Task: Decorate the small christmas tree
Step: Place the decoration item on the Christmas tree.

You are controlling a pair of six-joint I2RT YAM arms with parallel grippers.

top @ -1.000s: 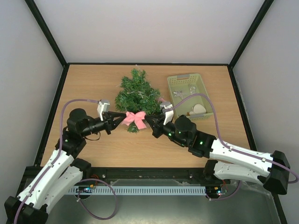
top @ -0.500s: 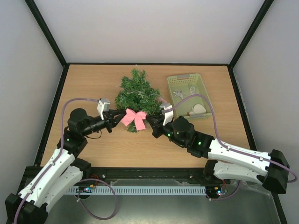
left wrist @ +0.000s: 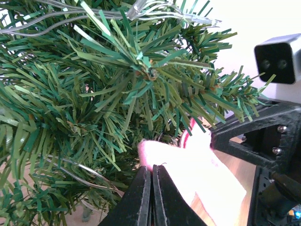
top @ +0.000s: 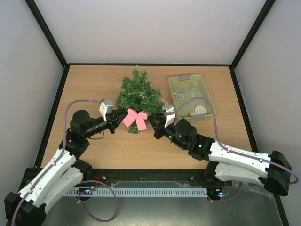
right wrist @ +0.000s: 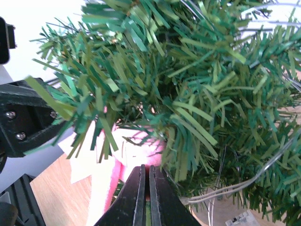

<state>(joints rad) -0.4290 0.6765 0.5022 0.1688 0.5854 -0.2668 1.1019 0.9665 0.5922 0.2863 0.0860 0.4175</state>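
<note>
Centrally, small christmas tree (top: 137,94) laid flat on desk (top: 89,84), tip toward 12 o'clock, trunk end toward 6. Pink bow (top: 135,117) seen at trunk end. Left pincer (top: 117,123) closed, bow edge nipped from 9 o'clock. Right pincer (top: 151,124) closed, bow nipped from 3 o'clock. Pale green basket (top: 186,77) placed near tree's 3 o'clock, white heart (top: 200,110) inside.

Wooden table (top: 84,84) enclosed by plain white walls (top: 150,28) and black frame (top: 47,33)
</note>
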